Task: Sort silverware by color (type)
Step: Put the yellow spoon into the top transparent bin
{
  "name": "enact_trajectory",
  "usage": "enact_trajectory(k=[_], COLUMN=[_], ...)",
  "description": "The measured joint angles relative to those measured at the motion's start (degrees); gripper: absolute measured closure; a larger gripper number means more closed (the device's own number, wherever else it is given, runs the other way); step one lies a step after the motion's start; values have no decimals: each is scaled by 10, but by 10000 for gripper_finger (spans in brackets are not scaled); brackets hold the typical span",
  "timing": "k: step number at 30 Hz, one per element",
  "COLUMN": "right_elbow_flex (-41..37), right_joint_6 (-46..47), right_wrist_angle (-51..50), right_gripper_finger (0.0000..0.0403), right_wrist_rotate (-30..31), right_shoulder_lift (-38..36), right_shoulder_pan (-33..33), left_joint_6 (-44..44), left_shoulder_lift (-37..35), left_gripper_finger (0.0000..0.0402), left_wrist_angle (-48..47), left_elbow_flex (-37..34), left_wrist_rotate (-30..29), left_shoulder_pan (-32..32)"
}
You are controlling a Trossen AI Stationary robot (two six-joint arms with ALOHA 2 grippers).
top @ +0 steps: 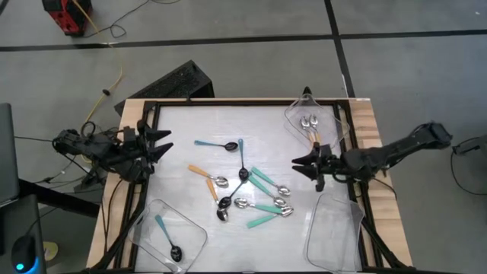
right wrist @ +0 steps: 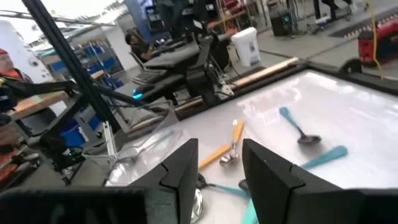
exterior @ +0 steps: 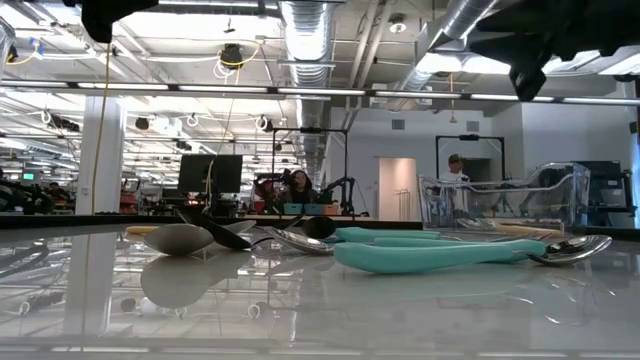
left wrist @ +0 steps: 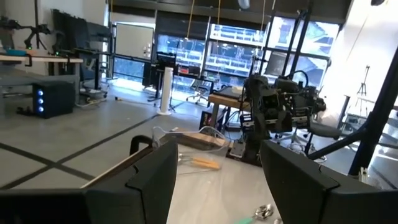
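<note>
Teal spoons [top: 266, 199] beside right hand [top: 298, 164], apart.

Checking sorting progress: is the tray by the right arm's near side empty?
Empty: the high view shows nothing inside the near-right tray, while the far-right tray holds orange-handled spoons.

Glossy white table [top: 198, 129]; shiny metal-bowled spoons [top: 262, 199]; clear plastic trays [top: 335, 228].

Grey floor [top: 243, 19] crossed by dark lines; ceiling ducts [exterior: 310, 30], strip lights, tall windows [left wrist: 230, 53] behind
</note>
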Motion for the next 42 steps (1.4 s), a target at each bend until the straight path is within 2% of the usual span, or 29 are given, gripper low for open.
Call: enact_trajectory(k=[17,24,26,32,37,42], right_elbow_flex=[0,0,0,33,90,149], right_joint_6=[-4,-43,-44,-77,-109,-123], right_wrist_angle=[161,263,276,275,252,196], right_gripper_finger=[251,251,251,251,251,242], right_wrist_rotate=[10,10,9,-33,-38,-30], right_shoulder_lift=[169,215,224,255,281,336], right_shoulder_pan=[6,8,8,8,8,8], left_joint_6=[-57,-58,-62,-64,-86,-95], left_shoulder_lift=[1,2,4,5,4,7], left_gripper_finger=[185,185,185,185,185,185], left_wrist_angle=[-52,-67,-46,45,55,50], left_elbow_flex=[0,-2,-17,-83,-87,-87], left_wrist_rotate=[10,10,10,20,21,42], left_shoulder_pan=[0,0,0,0,0,0])
